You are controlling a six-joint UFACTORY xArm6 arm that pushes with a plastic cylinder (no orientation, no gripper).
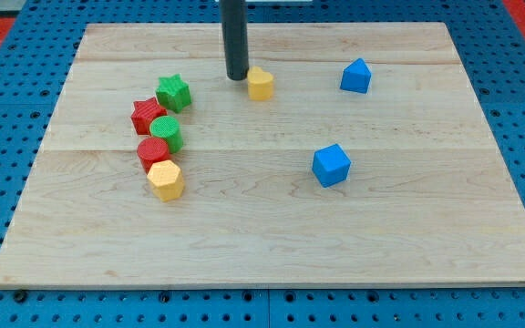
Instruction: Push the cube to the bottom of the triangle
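Camera view: tip beside yellow block

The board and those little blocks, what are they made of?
The board looks like pale unfinished wood: grain lines and plank seams show. The blue cube and green star look like matte plastic, perhaps 3D-printed, given fine ridges on their tops. My tip appears dark and smooth; metal or plastic, unclear.

Bright, even overhead light fills the scene, with no glare on the pale wooden board. Shadows are soft and short, hugging each small block's near side. Focus stays sharp from near edge to far, without visible distortion.
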